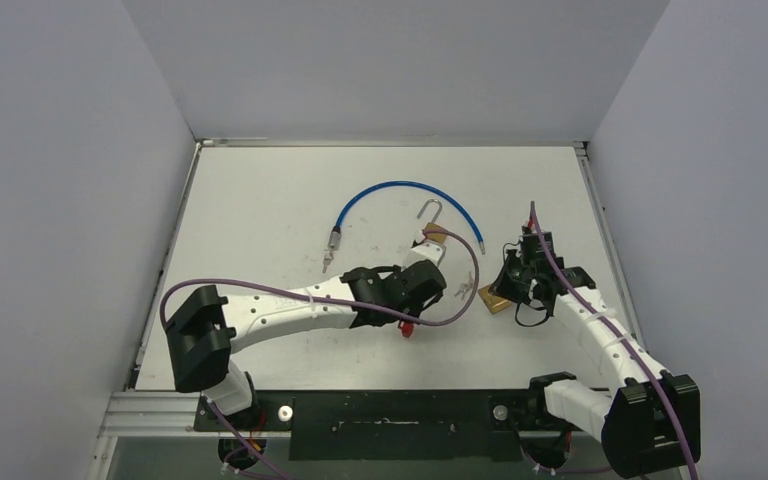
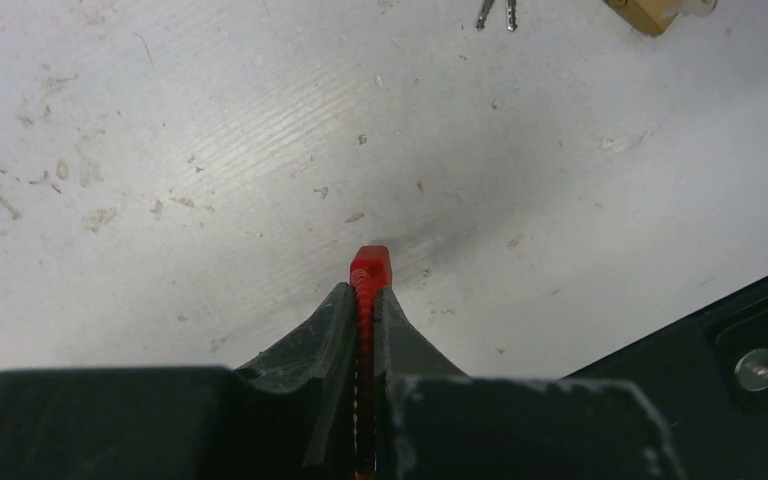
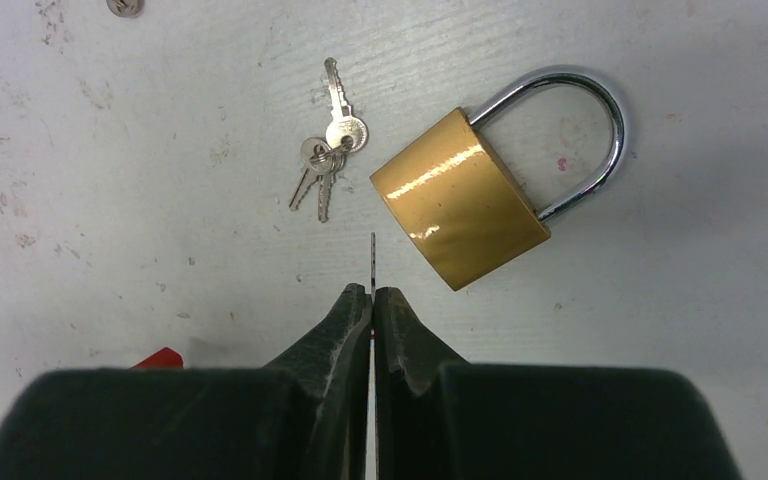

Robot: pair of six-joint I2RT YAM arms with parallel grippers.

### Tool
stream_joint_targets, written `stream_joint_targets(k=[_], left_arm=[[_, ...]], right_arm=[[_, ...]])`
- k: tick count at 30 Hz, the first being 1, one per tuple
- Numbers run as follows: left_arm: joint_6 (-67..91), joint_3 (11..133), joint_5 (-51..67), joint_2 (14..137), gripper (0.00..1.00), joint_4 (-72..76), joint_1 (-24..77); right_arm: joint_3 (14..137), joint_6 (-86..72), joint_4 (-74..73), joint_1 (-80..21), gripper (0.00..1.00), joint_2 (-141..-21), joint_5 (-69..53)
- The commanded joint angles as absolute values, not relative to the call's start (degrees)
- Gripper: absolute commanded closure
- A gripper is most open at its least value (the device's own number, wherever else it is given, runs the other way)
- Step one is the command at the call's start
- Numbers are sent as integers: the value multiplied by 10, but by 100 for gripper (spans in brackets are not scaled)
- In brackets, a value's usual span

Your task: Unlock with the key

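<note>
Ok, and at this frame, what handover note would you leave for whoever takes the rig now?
Left gripper: shut on a red ridged piece.
Right gripper: shut on a thin metal sliver, what it is unclear; tips near the key bunch.
Padlock lies flat close beside the key bunch, shackle closed.
Done: nothing on the lock yet.
Left: get a key into the padlock, turn, free the shackle.

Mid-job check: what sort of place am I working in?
Probably a lab robot test cell: a scuffed white table boxed in by plain walls, left arm and right arm mounted at its near edge, a brass padlock and keys laid out as props.
</note>
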State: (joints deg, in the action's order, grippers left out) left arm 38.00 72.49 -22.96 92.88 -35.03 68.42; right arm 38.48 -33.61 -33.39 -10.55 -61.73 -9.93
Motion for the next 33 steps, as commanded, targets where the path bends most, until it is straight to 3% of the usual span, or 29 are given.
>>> stream_joint_targets(k=[1, 7, 10, 15, 22, 33], left_arm=[[236, 745, -243, 928, 100, -321, 685], [188, 714, -246, 937, 99, -266, 686], [178, 688, -244, 931, 75, -229, 686], [163, 659, -238, 937, 68, -191, 686], [169, 630, -240, 917, 37, -153, 686], [177, 446, -235, 827, 32, 76, 686]], right_arm=[[394, -333, -315, -103, 100, -619, -101], [395, -336, -317, -101, 100, -618, -102], [397, -337, -320, -102, 100, -616, -101], [400, -338, -325, -102, 100, -613, -101], [400, -338, -334, -101, 100, -607, -98], [412, -334, -356, -101, 100, -605, -99]])
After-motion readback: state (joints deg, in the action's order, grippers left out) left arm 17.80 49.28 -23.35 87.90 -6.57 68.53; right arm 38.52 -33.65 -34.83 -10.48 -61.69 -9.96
